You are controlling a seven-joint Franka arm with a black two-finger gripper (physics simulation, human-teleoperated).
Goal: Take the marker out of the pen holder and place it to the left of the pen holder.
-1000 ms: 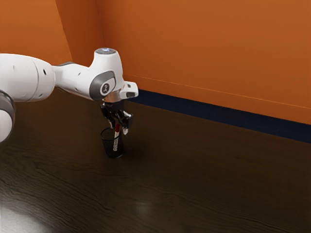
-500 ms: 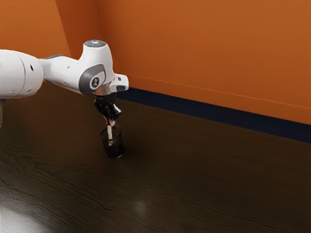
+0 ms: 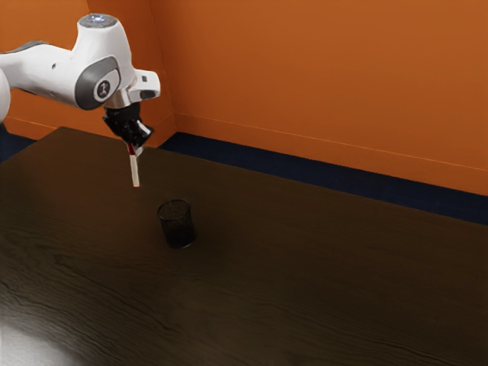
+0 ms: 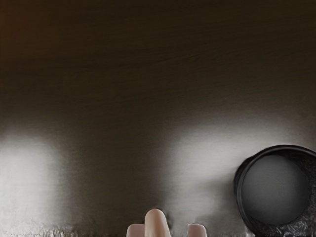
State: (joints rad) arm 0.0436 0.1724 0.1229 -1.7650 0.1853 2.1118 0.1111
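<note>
Exterior view: jaws closed on slim white-and-red marker (image 3: pixel 135 171), gap narrow. Marker hangs near-upright in air, apart from tapered black mesh pen holder (image 3: pixel 177 226) on dark wood-grain surface (image 3: pixel 305 267). Wrist view: pen holder rim round, base smooth; surface sheen patchy.

Dark wood table (image 4: pixel 113 94), 2 glare patches (image 4: pixel 207 158); black pen holder (image 4: pixel 274 189) upright on it, grey inner floor visible; 1 rounded tan tip (image 4: pixel 156 222) between 2 pinkish blocks (image 4: pixel 197 230).
</note>
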